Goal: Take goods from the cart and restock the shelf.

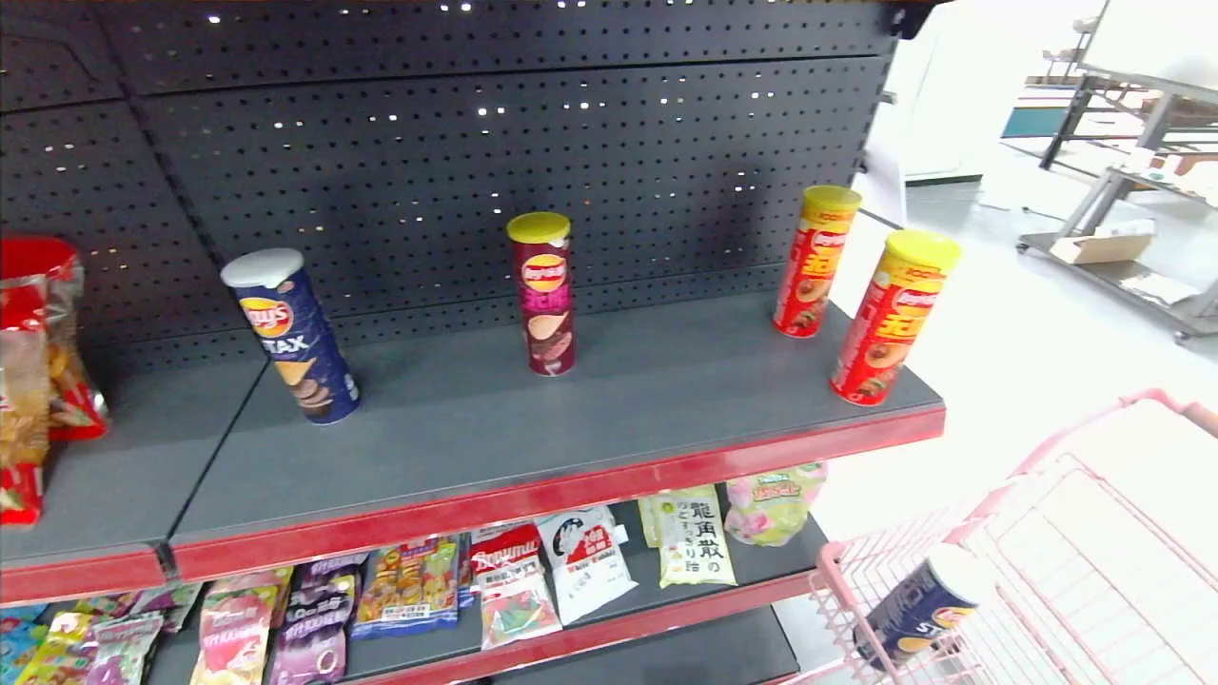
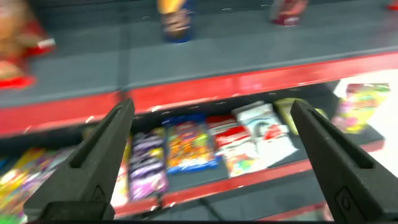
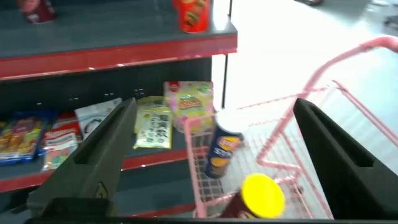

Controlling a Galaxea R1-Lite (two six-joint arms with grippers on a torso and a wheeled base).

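Four cans (image 1: 542, 295) upright on shelf (image 1: 571, 428)

Shop aisle, pegboard-backed shelf (image 1: 533, 419) of crisp tubes (image 1: 547, 290), snack bags (image 1: 585, 561) below, pink cart (image 1: 1047, 542)

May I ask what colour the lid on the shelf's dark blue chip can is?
White lid, clearest in the head view.
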